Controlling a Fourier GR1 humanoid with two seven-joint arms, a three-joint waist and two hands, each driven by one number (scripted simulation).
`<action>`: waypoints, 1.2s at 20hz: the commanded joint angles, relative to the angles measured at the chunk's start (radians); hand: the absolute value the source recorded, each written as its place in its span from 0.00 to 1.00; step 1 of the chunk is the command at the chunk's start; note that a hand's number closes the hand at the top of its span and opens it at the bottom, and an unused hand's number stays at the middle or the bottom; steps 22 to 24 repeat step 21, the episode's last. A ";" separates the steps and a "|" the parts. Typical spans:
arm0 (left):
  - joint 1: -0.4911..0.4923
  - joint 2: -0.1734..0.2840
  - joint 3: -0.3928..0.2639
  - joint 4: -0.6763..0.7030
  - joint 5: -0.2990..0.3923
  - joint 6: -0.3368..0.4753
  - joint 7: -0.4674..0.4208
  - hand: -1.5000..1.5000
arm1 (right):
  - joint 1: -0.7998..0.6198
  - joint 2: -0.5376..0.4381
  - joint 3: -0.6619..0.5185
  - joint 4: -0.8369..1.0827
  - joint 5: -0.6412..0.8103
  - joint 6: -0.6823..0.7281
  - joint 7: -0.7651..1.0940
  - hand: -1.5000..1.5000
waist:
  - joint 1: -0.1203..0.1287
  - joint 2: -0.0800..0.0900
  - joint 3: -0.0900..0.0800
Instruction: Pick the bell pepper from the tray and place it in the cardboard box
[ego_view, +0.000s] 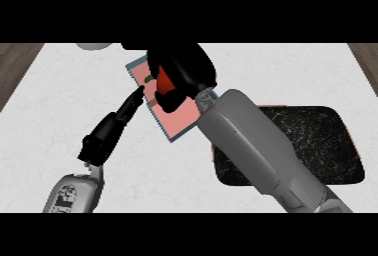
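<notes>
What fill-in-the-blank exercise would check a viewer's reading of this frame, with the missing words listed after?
1. The red bell pepper is held at the ____ box.
2. The hand curled over the pepper is the robot's ____ hand.
3. The left hand points toward the box with ____ fingers.
4. The dark tray lies to the box's ____.

Missing words: pink; right; straight; right
</notes>
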 joint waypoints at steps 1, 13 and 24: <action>0.017 0.013 0.013 -0.022 0.018 -0.018 0.015 0.50 | -0.003 0.000 0.050 0.097 -0.118 -0.060 0.058 1.00 | 0.008 -0.001 0.000; -0.032 -0.007 0.005 0.032 0.002 -0.012 -0.008 0.50 | -0.039 0.000 -0.092 0.307 -0.500 -0.182 -0.243 0.00 | 0.018 0.008 0.001; 0.025 0.005 0.007 -0.004 0.006 -0.018 -0.001 0.50 | -0.044 -0.028 -0.383 0.332 -0.738 -0.129 -0.394 0.00 | 0.000 0.002 0.001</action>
